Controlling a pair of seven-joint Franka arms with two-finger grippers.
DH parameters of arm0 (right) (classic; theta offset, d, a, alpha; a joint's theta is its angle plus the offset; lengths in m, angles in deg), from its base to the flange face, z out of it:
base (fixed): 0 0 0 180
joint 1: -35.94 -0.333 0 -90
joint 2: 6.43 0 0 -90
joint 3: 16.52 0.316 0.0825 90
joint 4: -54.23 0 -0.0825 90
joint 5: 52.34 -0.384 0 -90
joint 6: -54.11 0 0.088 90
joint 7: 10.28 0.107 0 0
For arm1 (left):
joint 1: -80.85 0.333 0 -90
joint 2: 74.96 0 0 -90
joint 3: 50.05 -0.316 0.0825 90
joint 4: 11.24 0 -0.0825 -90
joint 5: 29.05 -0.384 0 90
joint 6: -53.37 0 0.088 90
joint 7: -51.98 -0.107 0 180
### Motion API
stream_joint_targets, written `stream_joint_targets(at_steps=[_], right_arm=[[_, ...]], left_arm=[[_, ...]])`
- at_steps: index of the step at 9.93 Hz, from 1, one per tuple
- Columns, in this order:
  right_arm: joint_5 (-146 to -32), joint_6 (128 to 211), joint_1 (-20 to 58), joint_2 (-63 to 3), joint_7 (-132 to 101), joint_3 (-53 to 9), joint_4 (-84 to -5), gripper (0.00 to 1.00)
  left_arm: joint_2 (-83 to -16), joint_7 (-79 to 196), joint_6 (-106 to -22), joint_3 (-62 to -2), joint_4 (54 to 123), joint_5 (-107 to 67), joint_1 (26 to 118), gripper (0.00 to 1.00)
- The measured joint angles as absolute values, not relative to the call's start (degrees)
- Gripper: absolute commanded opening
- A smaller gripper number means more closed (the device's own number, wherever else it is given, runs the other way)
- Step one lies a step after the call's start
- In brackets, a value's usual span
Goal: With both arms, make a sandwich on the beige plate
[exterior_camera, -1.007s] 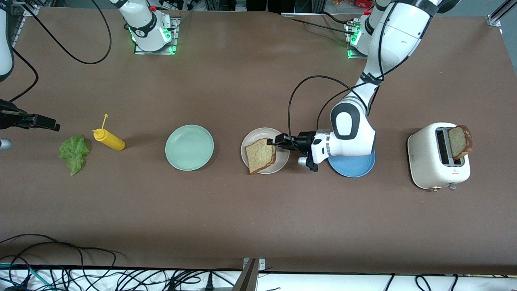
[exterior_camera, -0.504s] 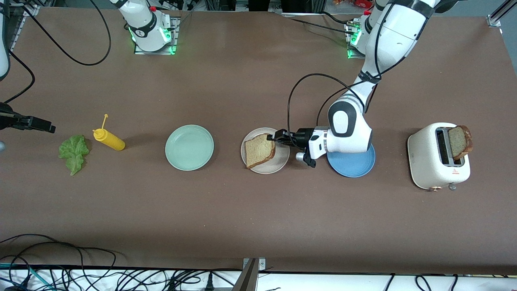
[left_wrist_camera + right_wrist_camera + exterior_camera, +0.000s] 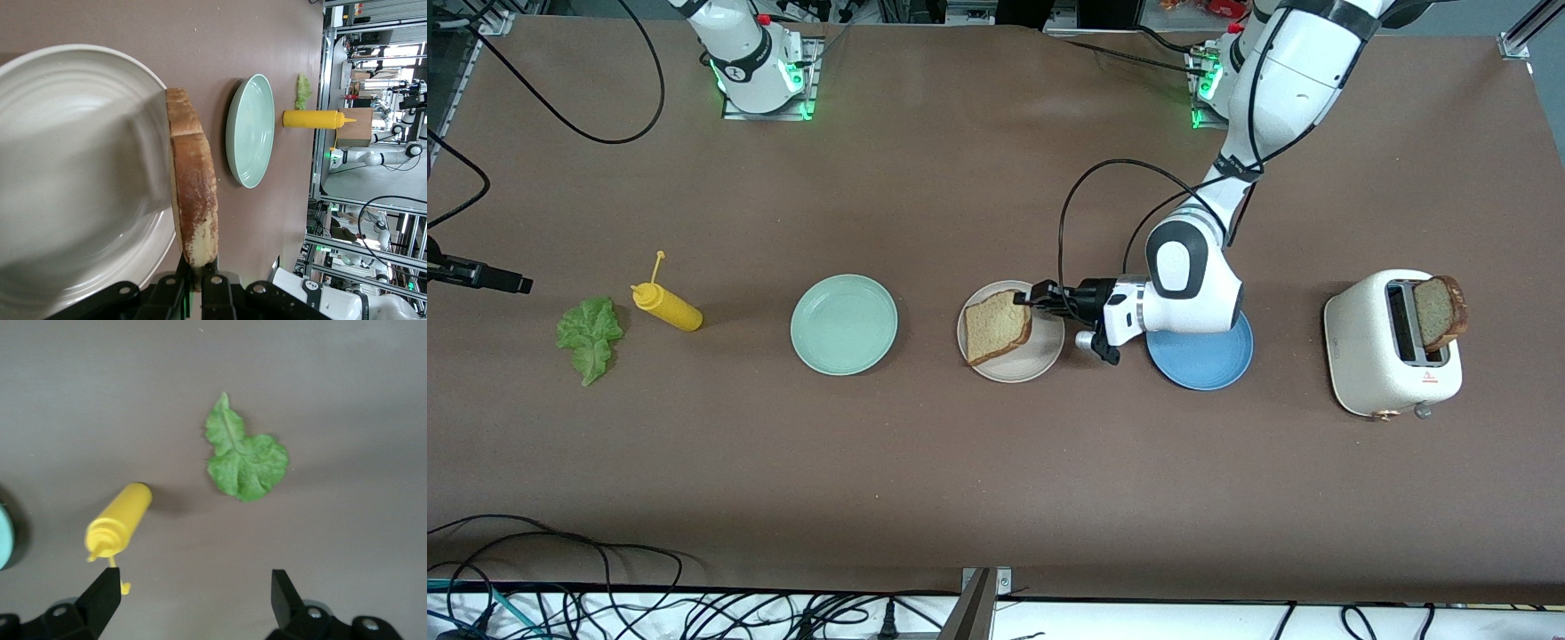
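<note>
Brown table (image 3: 960,471) | left hand (image 3: 1034,299) clamps bread slice (image 3: 997,326) | right hand (image 3: 193,597) spread wide

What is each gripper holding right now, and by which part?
The left gripper holds a bread slice by its crust edge, over the beige plate. The right gripper is open and holds nothing, above the lettuce leaf.

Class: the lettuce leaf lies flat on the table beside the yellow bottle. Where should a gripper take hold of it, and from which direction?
Come straight down from above: the lettuce leaf lies flat on the table, offering no raised side. Pinch across the narrow lobe along its pale midrib, probably the stiffest part. The open right gripper looks down on it, with the yellow bottle alongside.
</note>
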State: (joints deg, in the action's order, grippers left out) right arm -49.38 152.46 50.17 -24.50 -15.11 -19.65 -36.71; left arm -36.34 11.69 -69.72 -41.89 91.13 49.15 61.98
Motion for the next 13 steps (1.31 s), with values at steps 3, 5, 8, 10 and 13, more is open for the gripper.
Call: stream_joint_targets(at_steps=[3, 5, 8, 10, 13], right_arm=[[-44.47, 153.15, 50.26, -27.57, -15.12, -20.16, -36.69, 1.0], [-42.45, 156.87, 51.09, -31.2, -16.42, -20.28, -36.8, 1.0], [-42.41, 164.2, 53.05, -36.57, -22.47, -20.32, -37.0, 1.0], [-42.41, 168.97, 53.45, -38.1, -23.57, -20.32, -38.63, 1.0], [-42.68, 174.95, 53.45, -38.92, -24.22, -20.14, -41.29, 1.0]], left_arm=[[-36.34, 9.82, -70.09, -42.21, 91.58, 49.14, 62.16, 1.0], [-36.44, 9.71, -70.14, -42.59, 91.61, 49.14, 62.92, 1.0], [-37.44, 10.63, -70.09, -42.74, 91.55, 45.87, 65.04, 1.0], [-38.82, 14.82, -68.99, -42.71, 91.23, 39.79, 67.3, 1.0], [-40.59, 17.82, -68.54, -42.94, 91.03, 36.55, 69.09, 1.0]])
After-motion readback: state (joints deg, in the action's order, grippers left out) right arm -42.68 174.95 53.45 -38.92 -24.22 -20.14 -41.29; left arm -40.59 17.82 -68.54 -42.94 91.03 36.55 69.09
